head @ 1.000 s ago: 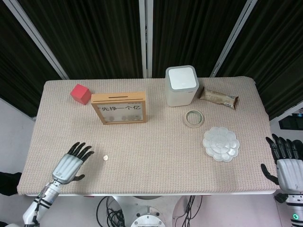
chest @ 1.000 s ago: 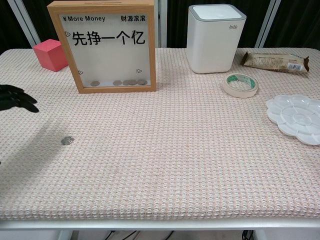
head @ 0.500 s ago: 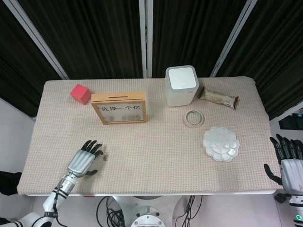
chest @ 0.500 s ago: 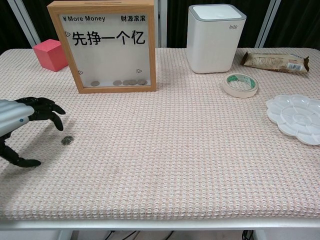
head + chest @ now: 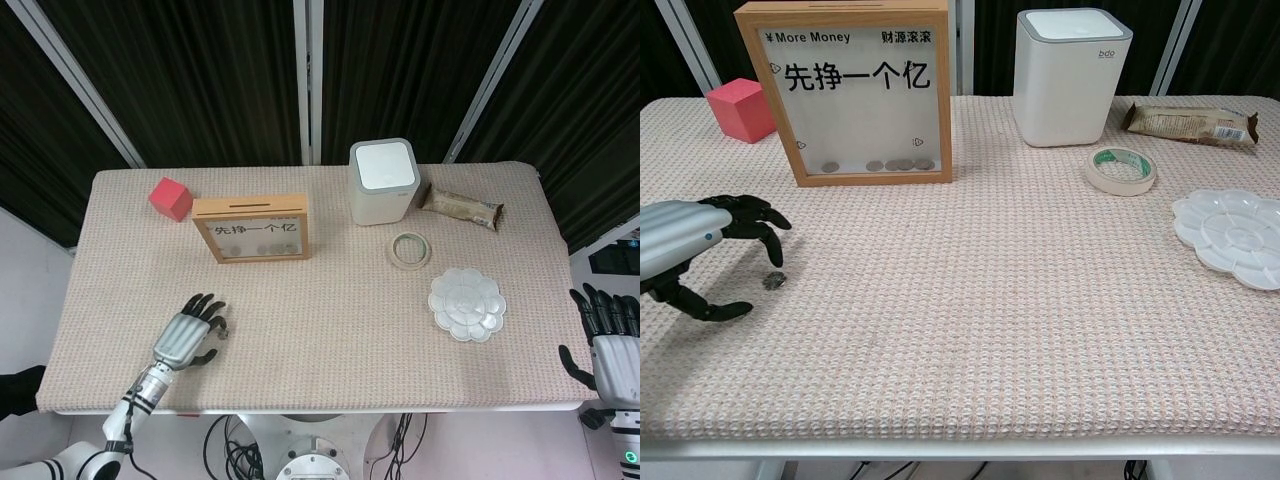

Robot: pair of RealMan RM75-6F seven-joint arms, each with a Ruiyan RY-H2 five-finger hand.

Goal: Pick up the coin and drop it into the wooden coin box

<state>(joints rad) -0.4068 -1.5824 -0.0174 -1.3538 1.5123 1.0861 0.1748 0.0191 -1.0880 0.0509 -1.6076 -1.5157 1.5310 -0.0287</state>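
The coin (image 5: 773,281), small and silvery, lies on the woven cloth near the table's front left. My left hand (image 5: 695,252) hovers beside and over it, fingers (image 5: 758,216) arched above the coin and thumb spread toward the near side, holding nothing. In the head view the coin shows at the left hand's fingertips. The wooden coin box (image 5: 857,95) stands upright at the back left, its slot on top (image 5: 250,205) and several coins inside. My right hand (image 5: 606,348) hangs open off the table's right edge.
A red cube (image 5: 740,108) sits left of the box. A white bin (image 5: 1072,75), a snack packet (image 5: 1188,122), a tape roll (image 5: 1121,170) and a white flower-shaped palette (image 5: 1232,235) fill the right half.
My left hand has slid right and forward across the cloth until its fingers arch over the coin. The right hand has barely moved at the table's edge.
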